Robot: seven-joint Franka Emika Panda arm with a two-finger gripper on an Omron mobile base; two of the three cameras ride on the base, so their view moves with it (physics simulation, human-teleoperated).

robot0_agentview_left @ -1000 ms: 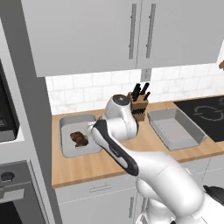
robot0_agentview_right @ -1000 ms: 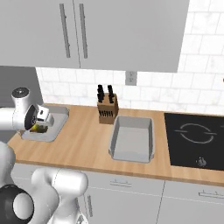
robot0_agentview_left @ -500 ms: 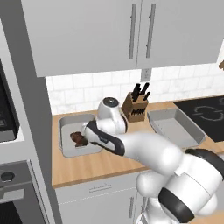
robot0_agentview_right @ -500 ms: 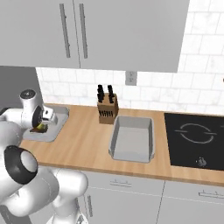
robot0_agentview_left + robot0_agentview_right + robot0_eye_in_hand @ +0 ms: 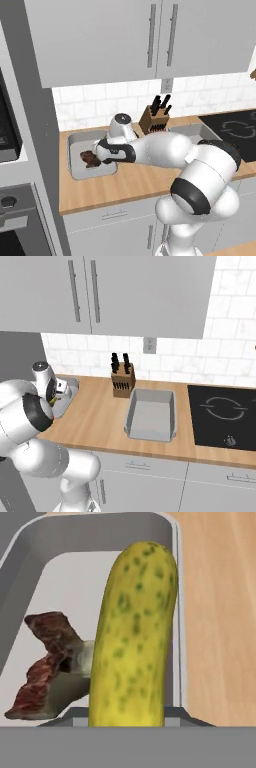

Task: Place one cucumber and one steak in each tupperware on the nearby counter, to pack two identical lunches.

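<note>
Tupperware comes in a pair on this surface (image 5: 100, 421), and the knife block (image 5: 123, 383) standing at the back wall between them serves as the landmark. Left of the knife block lies the first tupperware (image 5: 75, 172). A dark brown-red steak (image 5: 90, 159) already rests on its floor, so half of that lunch looks packed. The tool (image 5: 101, 152) hangs over this same tray, just right of the steak, and the hand view shows a yellow-green cucumber (image 5: 134, 637) standing up from between its fingers, clenched there and not yet let go. Behind the cucumber in that view sit the tray's grey wall and the steak, with bare wood beyond the rim, so the cucumber is above the tray's inside near its edge. Whether it touches the tray floor I cannot tell.

Right of the knife block, a little nearer the front edge, sits the second tupperware (image 5: 152, 415). Its inside looks bare, with neither cucumber nor steak in it. Further right again is the black stovetop (image 5: 224, 412), which plays no part.

My judgement: the first lunch is one release short of complete, and the second lunch has not been started. Left to do are dropping this cucumber, then fetching another steak and another cucumber for the tray right of the knife block.
</note>
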